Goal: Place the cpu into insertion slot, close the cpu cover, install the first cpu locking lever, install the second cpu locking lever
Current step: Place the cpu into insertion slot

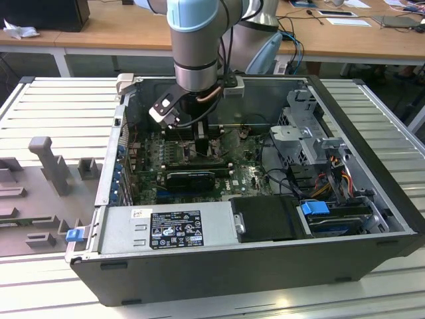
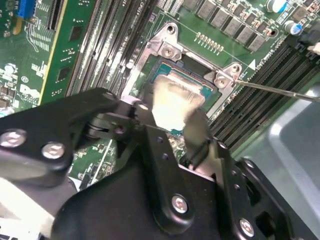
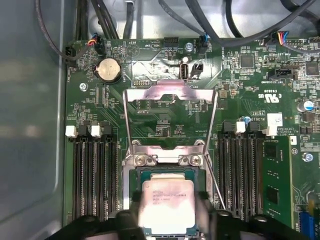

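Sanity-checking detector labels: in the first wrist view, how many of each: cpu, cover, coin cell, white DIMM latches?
cpu: 1
cover: 1
coin cell: 1
white DIMM latches: 4
Total: 7

Robotics lab or workshop. Open computer case (image 1: 265,272) lies on slatted metal bench (image 1: 60,100). Behind the case, wooden desks (image 1: 126,30) with papers (image 1: 348,21).

Clamped between the fingers (image 2: 196,127): cpu (image 3: 167,202), flat square, pale silver-beige top up, level. Directly beneath it: slot (image 3: 150,172), dark square frame set in green board. Seated or just above, impossible to tell. Beyond the fingers, past the slot's hinge: cover (image 3: 150,94), thin silver frame with cut-out centre, swung open. Beside the slot: lever (image 2: 280,90), thin wire rod, unlatched.
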Controlling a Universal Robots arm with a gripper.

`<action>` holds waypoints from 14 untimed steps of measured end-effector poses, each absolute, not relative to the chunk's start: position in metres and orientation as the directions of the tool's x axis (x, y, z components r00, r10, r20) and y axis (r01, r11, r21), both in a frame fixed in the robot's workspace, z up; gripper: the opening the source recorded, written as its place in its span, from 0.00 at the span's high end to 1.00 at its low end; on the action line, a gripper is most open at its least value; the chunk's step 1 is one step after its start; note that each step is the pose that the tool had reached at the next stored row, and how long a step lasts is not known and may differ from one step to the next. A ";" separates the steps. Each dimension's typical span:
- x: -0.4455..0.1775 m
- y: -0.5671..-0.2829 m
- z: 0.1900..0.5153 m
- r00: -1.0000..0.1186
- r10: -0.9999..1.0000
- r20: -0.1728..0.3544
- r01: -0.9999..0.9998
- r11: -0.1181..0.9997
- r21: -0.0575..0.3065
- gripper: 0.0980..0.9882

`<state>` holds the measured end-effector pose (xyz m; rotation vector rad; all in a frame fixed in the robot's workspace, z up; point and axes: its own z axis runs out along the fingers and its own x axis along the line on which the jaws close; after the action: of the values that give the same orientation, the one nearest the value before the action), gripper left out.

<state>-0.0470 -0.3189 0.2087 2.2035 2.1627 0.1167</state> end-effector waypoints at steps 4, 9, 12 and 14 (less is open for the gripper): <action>-0.047 -0.319 0.211 0.018 1.000 0.015 0.996 -0.019 0.090 0.80; -0.047 -0.319 0.214 0.018 1.000 0.015 0.996 -0.020 0.090 0.99; -0.047 -0.319 0.216 0.019 1.000 0.015 0.996 -0.020 0.090 0.99; -0.047 -0.319 0.217 0.019 1.000 0.015 0.996 -0.020 0.090 0.99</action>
<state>-0.0470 -0.3189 0.2169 2.2029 2.1608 0.1135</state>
